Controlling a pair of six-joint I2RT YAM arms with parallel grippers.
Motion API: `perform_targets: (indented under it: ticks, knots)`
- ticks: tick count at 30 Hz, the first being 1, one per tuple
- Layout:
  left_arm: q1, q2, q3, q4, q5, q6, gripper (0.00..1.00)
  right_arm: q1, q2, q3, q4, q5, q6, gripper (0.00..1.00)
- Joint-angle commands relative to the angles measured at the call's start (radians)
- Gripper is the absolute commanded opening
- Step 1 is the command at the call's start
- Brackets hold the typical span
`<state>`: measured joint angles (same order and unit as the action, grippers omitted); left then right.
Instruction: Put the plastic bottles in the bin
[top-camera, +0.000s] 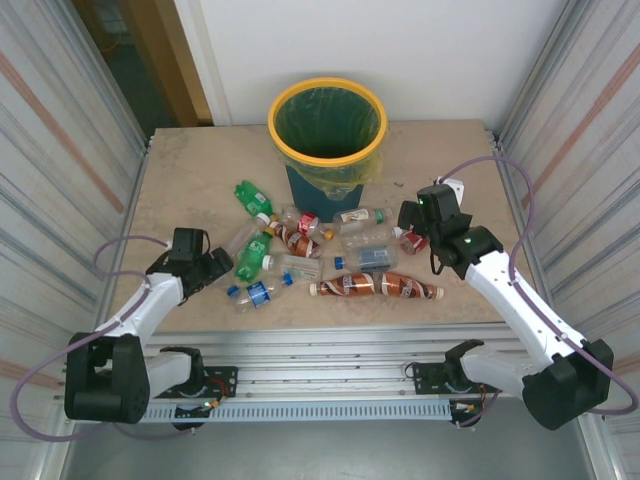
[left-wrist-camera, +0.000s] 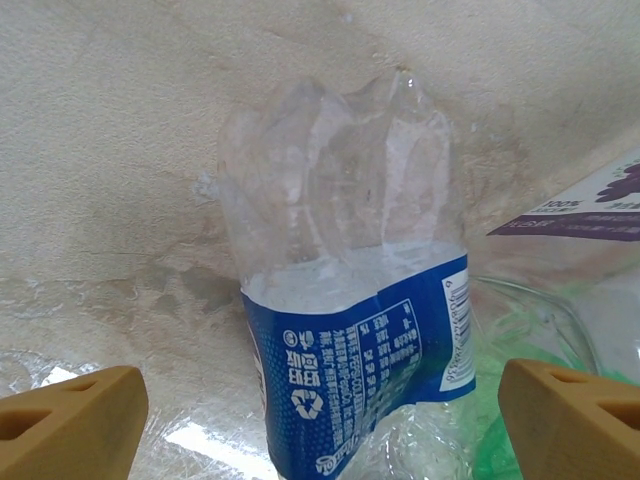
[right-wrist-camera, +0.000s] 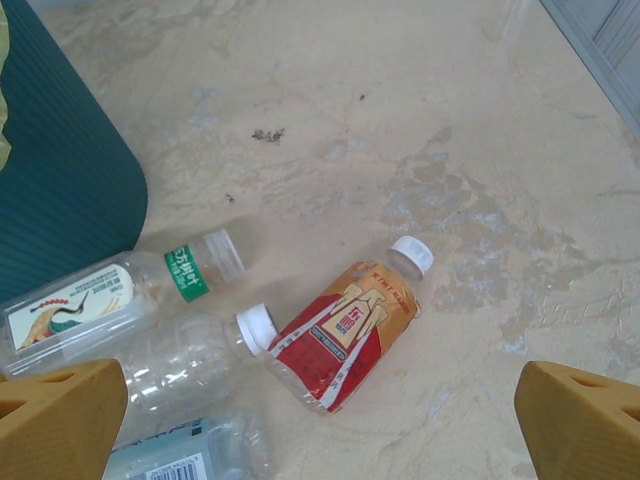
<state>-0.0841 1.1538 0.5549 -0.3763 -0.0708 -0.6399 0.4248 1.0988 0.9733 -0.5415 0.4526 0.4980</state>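
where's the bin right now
In the top view the bin stands at the far middle of the table, beyond the plastic bottles; its teal wall shows at the right wrist view's left edge.

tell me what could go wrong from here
1. The blue-label bottle between the left gripper's open fingers is crumpled, so it may squash further and slip.
2. The right gripper hangs open over the red-label bottle, which lies close beside a clear bottle; closing may catch both.

Left arm (top-camera: 150, 300), right arm (top-camera: 515, 300): white shells, black joints, lilac cables (top-camera: 527, 200) looping out, tan wedge fingertips (left-wrist-camera: 70, 425).
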Motion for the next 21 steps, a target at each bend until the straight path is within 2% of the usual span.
perform_targets:
  ticks: [1,13,21]
  knots:
    - [0.007,0.017,0.014,0.022,-0.003,0.014,0.91,-0.006,-0.029,-0.008,0.016,0.020,0.030,0.98]
    - [0.007,0.072,0.018,0.045,0.003,0.011,0.91,-0.006,-0.053,-0.019,0.027,0.008,0.035,0.98]
    - [0.007,0.100,0.015,0.060,-0.009,0.001,0.86,-0.006,-0.057,-0.014,0.025,0.005,0.038,0.98]
